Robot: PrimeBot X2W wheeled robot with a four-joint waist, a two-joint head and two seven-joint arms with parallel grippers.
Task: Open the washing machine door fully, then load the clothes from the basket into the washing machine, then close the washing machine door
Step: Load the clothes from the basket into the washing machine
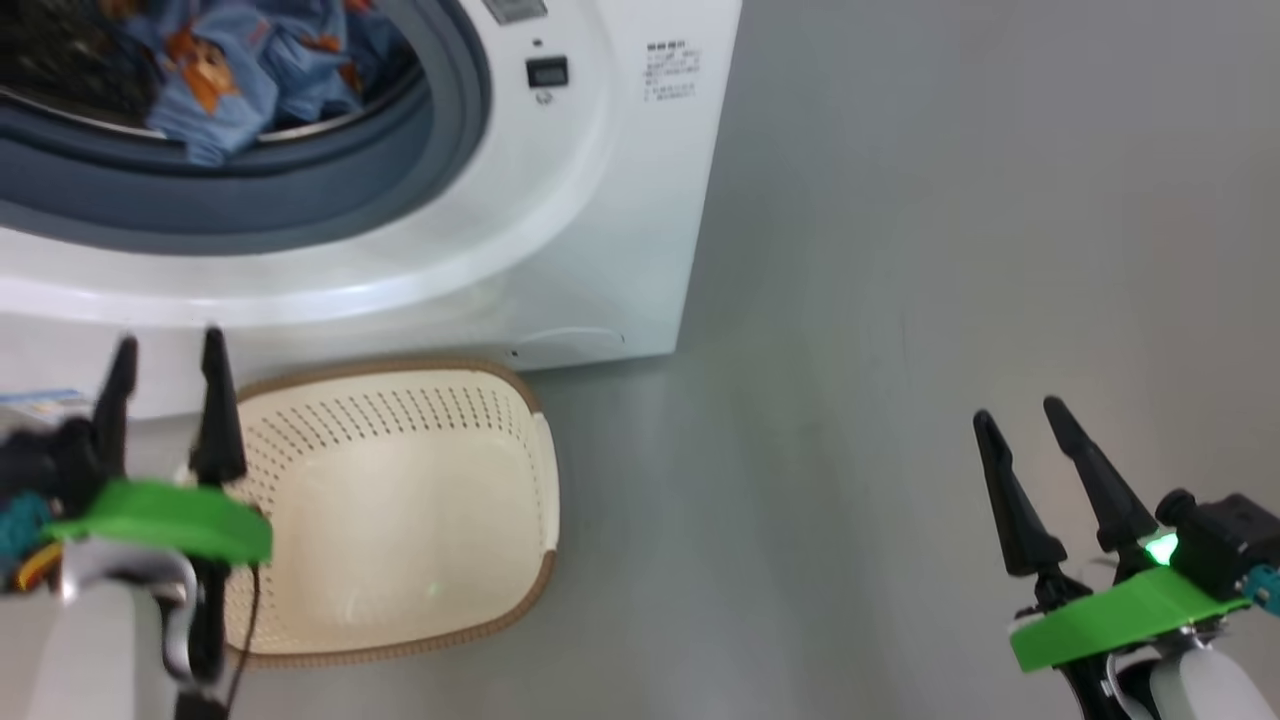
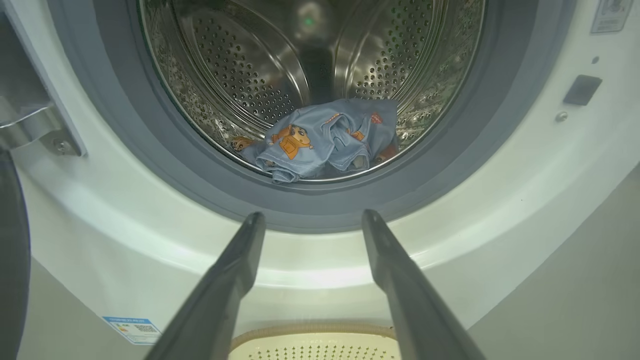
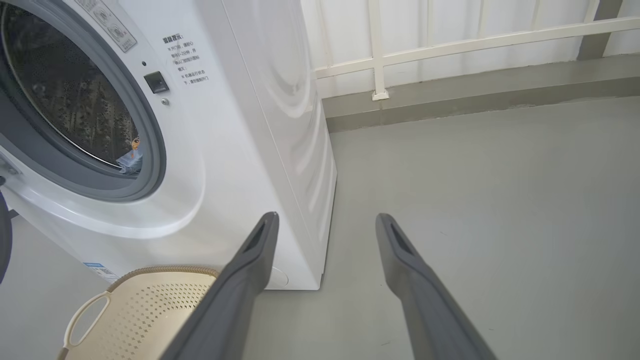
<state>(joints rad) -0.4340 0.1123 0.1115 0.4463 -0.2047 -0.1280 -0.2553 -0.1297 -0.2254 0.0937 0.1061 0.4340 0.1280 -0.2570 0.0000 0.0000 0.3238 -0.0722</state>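
The washing machine [image 1: 600, 200] stands with its mouth uncovered. The light blue clothes [image 1: 230, 70] lie inside the steel drum [image 2: 240, 75], bunched at its front lip [image 2: 325, 140]. The cream basket [image 1: 400, 500] sits on the floor in front of the machine with nothing in it. My left gripper [image 1: 168, 345] is open and holds nothing; it hangs over the basket's left side and points at the drum [image 2: 314, 216]. My right gripper [image 1: 1017, 412] is open over bare floor, right of the machine [image 3: 325, 217]. Just a dark sliver of the door [image 2: 11, 260] shows, swung out at the left.
A grey rubber gasket [image 2: 150, 165] rings the drum opening. The door's metal hinge [image 2: 30, 125] sits on the machine's left front. Grey floor [image 1: 950, 250] stretches to the right of the machine. A white railing [image 3: 450, 45] and a low grey kerb [image 3: 475, 95] run behind it.
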